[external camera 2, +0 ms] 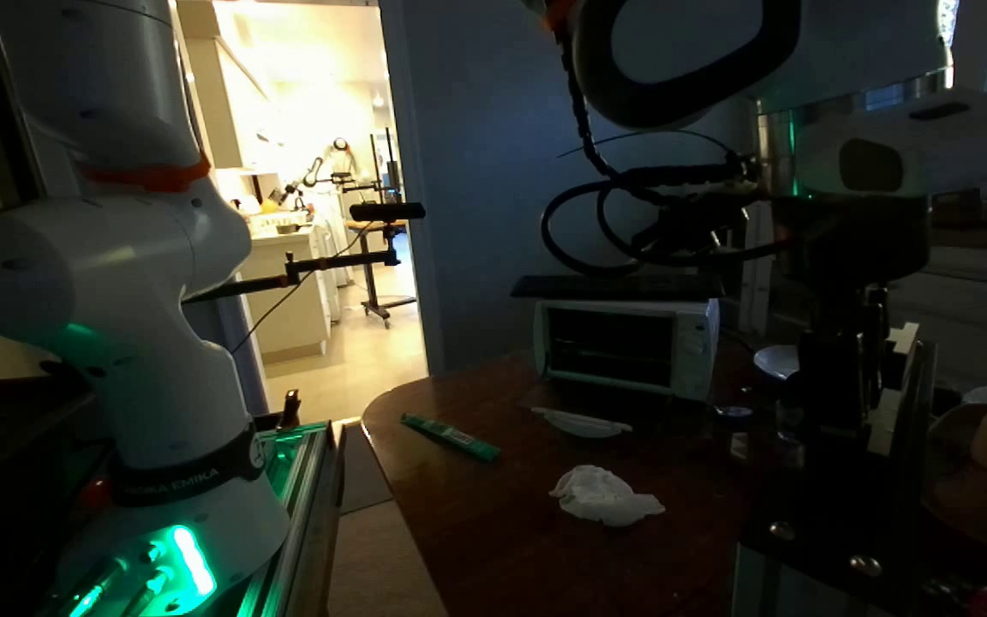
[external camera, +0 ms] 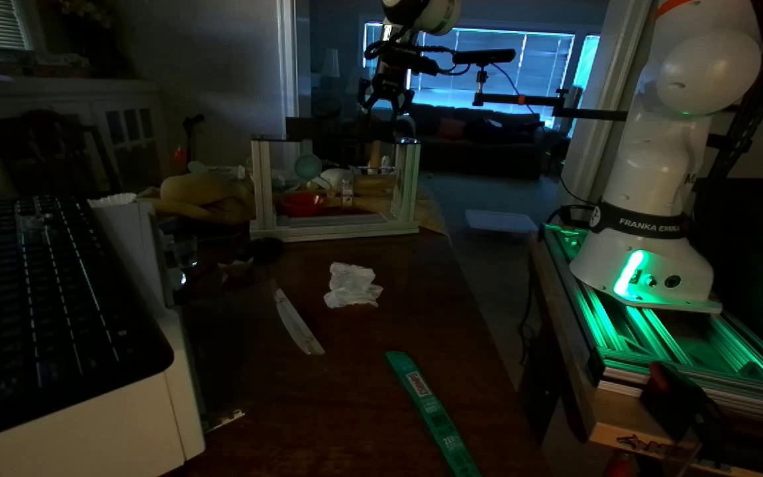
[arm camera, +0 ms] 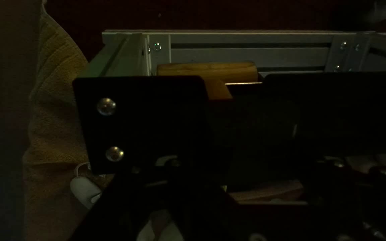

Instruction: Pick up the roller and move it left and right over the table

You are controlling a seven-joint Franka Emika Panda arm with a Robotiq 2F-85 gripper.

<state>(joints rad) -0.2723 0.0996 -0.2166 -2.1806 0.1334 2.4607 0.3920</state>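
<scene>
Wrist view showed the wooden roller (arm camera: 206, 69) at twelve o'clock, before the metal frame (arm camera: 297, 53); the gripper (arm camera: 235, 82) had spread jaws, contact unclear; reaching seemed nearly done, lifting and rolling remained; in an exterior view, the dark table (external camera: 348, 411) bore crumpled paper (external camera: 353, 288) at twelve, a green sleeve (external camera: 431, 412) at four; a bluish window (external camera: 544, 69) at one, dimness elsewhere.

A crumpled white sheet (external camera: 353, 286) lies near a pale, narrow, curved strip (external camera: 297, 322), and a long, flat, green printed strip (external camera: 429, 411) lies apart from both. In an exterior view a rectangular frame of pale metal profiles (external camera: 335, 232) stands farther back, with a round red bowl (external camera: 299, 205) showing through it; in the wrist view a yellow-brown towel (arm camera: 59, 140) spreads beside that frame. A white toaster oven (external camera 2: 626, 344) carries a flat black panel (external camera 2: 618, 287), and a dark sofa (external camera: 487, 158) shows below a bright window (external camera: 544, 59).
</scene>
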